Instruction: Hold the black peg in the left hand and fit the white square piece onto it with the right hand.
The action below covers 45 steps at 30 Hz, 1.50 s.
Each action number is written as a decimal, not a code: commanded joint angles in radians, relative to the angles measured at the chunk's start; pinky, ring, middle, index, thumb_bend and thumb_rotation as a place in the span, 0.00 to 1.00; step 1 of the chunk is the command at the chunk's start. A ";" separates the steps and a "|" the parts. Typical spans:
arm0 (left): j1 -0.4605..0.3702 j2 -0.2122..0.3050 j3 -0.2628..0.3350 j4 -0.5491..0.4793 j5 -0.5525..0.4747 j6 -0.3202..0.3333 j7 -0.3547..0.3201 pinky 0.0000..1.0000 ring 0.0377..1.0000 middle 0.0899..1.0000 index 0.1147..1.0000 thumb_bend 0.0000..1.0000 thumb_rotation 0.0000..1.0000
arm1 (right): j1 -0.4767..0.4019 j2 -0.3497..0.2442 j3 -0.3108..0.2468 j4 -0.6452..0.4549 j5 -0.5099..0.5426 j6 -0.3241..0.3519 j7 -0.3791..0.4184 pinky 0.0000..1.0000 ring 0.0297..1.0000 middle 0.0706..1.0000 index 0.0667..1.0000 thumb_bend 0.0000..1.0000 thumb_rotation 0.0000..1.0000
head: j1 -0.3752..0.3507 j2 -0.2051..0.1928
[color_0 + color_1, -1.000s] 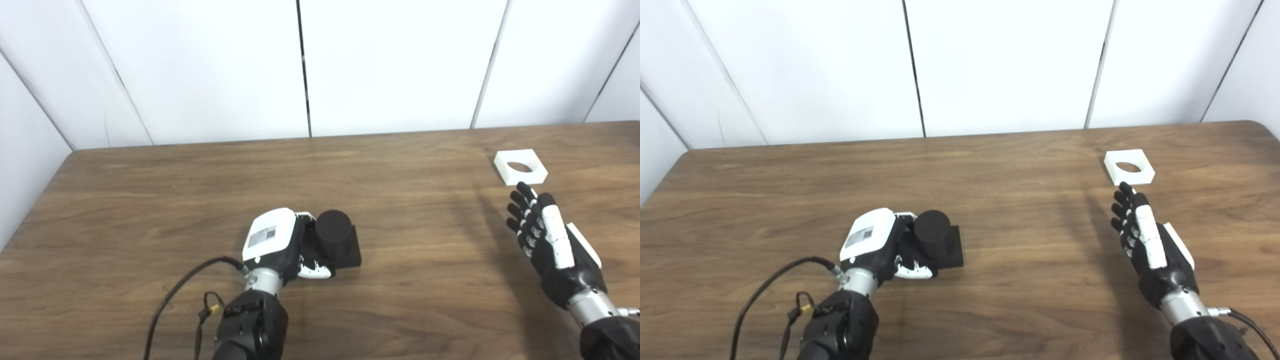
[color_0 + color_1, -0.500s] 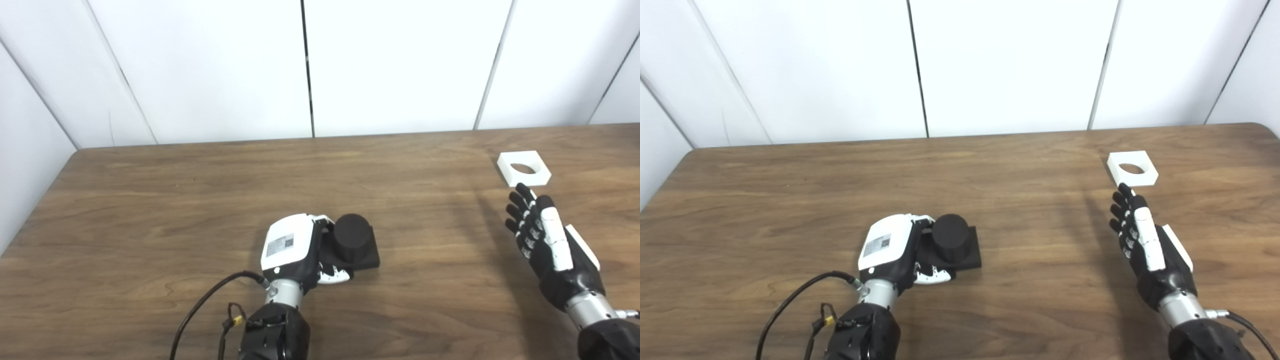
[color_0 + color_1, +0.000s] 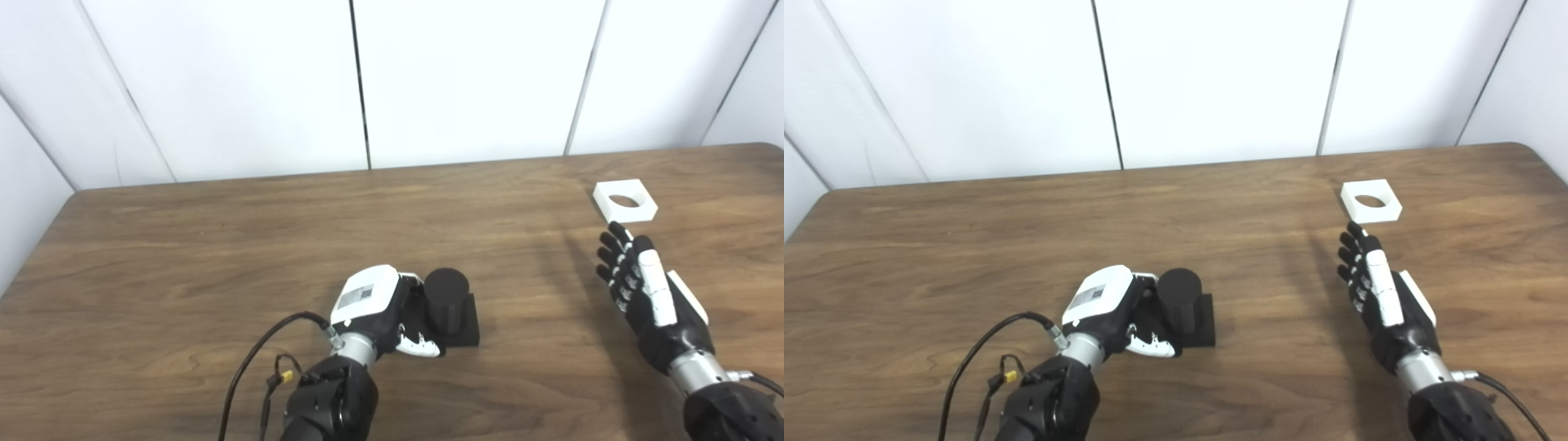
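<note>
Two hands work over a brown wooden table backed by white wall panels. On the near middle of the table stands the black peg, an upright round cylinder rising from a flat square black base that rests on the wood. The left hand, black with a white back plate bearing a small label, is curled around the peg's left side, its fingers wrapped against the cylinder and the edge of the base, gripping it. A black cable loops from that wrist over the tabletop. Well apart, toward the far right, the white square piece lies flat on the table, its round hole facing up. The right hand is just on the near side of the piece, palm turned inward, its fingers straight, spread and empty; its fingertips point at the piece, near its closest edge but not touching it.
</note>
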 commanded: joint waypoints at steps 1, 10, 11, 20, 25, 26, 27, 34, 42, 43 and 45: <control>-0.005 -0.006 -0.001 -0.009 0.000 0.000 -0.095 0.89 0.85 0.75 0.42 0.52 0.06 | -0.018 -0.003 -0.004 -0.024 -0.005 -0.060 -0.006 1.00 1.00 0.99 1.00 0.51 1.00 | -0.004 0.002; -0.015 -0.022 0.023 0.000 0.046 0.000 -0.150 0.86 0.84 0.77 0.42 0.52 0.07 | -0.018 -0.009 -0.014 -0.042 0.003 -0.043 -0.004 1.00 1.00 1.00 1.00 0.50 1.00 | 0.008 0.010; -0.014 -0.026 0.025 0.002 0.052 0.000 -0.150 0.86 0.84 0.77 0.42 0.52 0.07 | -0.018 -0.010 -0.015 -0.043 0.003 -0.043 -0.003 1.00 1.00 1.00 1.00 0.50 1.00 | 0.008 0.010; 0.004 -0.023 -0.002 0.003 0.129 -0.016 -0.076 0.97 0.93 0.82 0.43 0.51 0.07 | -0.014 -0.026 -0.019 -0.046 0.005 -0.035 0.007 1.00 1.00 1.00 1.00 0.49 1.00 | 0.021 0.016; 0.044 -0.031 -0.009 -0.013 0.115 -0.022 0.006 1.00 0.99 0.88 0.42 0.52 0.06 | -0.014 -0.025 -0.022 -0.044 0.016 -0.030 0.008 1.00 1.00 1.00 1.00 0.50 1.00 | 0.024 0.019; 0.050 -0.035 -0.009 -0.016 0.109 -0.020 0.017 1.00 1.00 0.89 0.42 0.52 0.06 | -0.015 -0.025 -0.022 -0.042 0.017 -0.030 0.008 1.00 1.00 1.00 1.00 0.50 1.00 | 0.024 0.019; 0.057 -0.038 -0.011 -0.021 0.111 -0.018 0.018 1.00 1.00 0.90 0.42 0.52 0.06 | -0.016 -0.025 -0.022 -0.041 0.018 -0.031 0.008 1.00 1.00 0.99 1.00 0.49 1.00 | 0.024 0.020; 0.057 -0.059 -0.012 -0.034 0.165 -0.003 -0.032 1.00 1.00 0.98 0.42 0.52 0.05 | -0.017 -0.035 -0.017 -0.039 0.021 -0.027 0.012 1.00 1.00 1.00 1.00 0.49 1.00 | 0.032 0.023; 0.048 -0.078 0.030 -0.011 0.204 -0.002 -0.086 1.00 1.00 0.98 0.42 0.52 0.05 | -0.014 -0.044 -0.012 -0.042 0.022 -0.022 0.013 1.00 1.00 0.99 1.00 0.51 1.00 | 0.033 0.028; 0.048 -0.076 0.033 -0.010 0.200 -0.003 -0.088 1.00 1.00 0.97 0.42 0.52 0.05 | -0.014 -0.045 -0.013 -0.043 0.025 -0.023 0.014 1.00 1.00 0.99 1.00 0.50 1.00 | 0.032 0.030; 0.043 -0.075 0.044 -0.008 0.190 -0.002 -0.100 1.00 1.00 0.97 0.42 0.52 0.05 | -0.015 -0.043 -0.015 -0.044 0.029 -0.020 0.012 1.00 1.00 0.99 1.00 0.49 1.00 | 0.033 0.032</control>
